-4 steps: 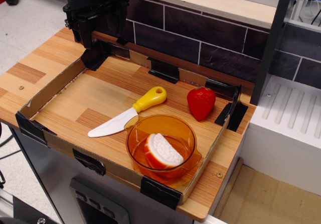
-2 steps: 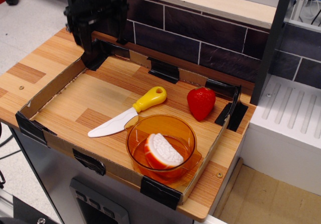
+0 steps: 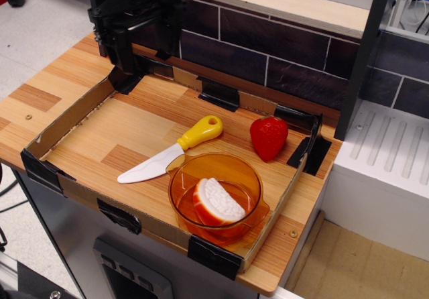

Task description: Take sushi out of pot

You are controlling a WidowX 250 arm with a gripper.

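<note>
Shifted slightly right since the earlier frame, the black gripper (image 3: 137,44) hangs over the tray's far left corner, jaws spread wide, holding and touching nothing. Cardboard-walled wooden tray (image 3: 74,114): contents unmoved. Orange pot (image 3: 251,178) sits at the near edge, the sushi (image 3: 216,202) inside it. Toy knife (image 3: 171,150) touches the pot's rim; strawberry (image 3: 269,137) stands apart.

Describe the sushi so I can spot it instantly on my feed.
Start at the cardboard-walled tray on the wooden counter, then go to its near right corner, where the orange pot sits. The sushi lies inside: a half-round piece with a bumpy white top and orange-striped side, unlike the solid red strawberry behind the pot.
</note>
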